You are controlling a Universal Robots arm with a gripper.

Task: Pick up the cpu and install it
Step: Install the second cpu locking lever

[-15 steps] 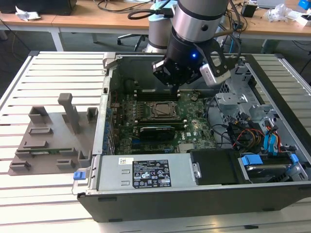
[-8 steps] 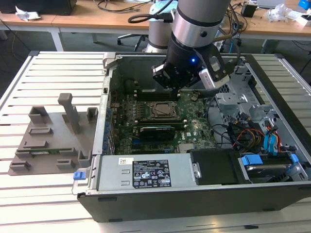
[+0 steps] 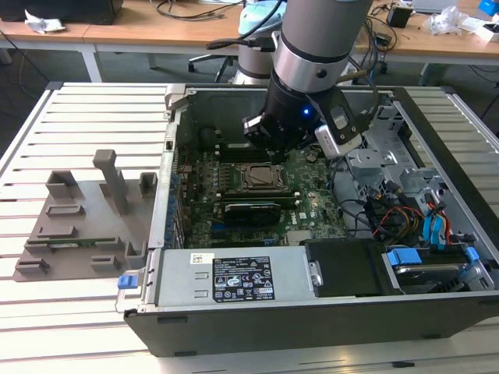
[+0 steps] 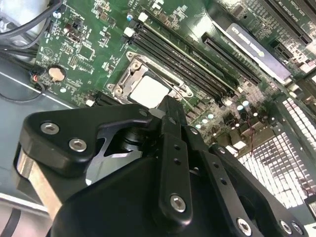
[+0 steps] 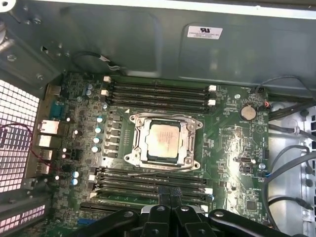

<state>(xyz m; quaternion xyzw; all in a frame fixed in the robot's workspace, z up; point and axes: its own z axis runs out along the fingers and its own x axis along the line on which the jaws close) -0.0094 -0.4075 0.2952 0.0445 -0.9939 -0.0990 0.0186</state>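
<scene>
- The cpu (image 5: 164,140), a thin square chip with a pale silvery metal top, sits flat inside its dark metal socket frame (image 5: 139,157) at the middle of the first wrist view; it also shows in the second wrist view (image 4: 148,91) and, small, at the centre of the exterior view (image 3: 260,178).
- The frame is bare stamped metal with a wire lever along one edge, mounted on the green circuit board (image 5: 232,143).
- Long black memory slots (image 5: 158,91) run in rows on both sides of the socket.
- The black gripper (image 5: 169,193) hangs above the board, apart from the chip; its two matte fingers (image 5: 163,195) stand pressed together with nothing between them.
- In the second wrist view the gripper (image 4: 170,106) shows bolted black linkage with the tips over the socket edge.
- The open grey steel computer case (image 3: 179,117) lies on its side on a white slatted table (image 3: 78,125).
- On the exterior view's left, a grey plastic tray with upright posts (image 3: 78,226) rests on the slats.
- Wooden desks (image 3: 140,27) with cables stand along the top of the exterior view.
</scene>
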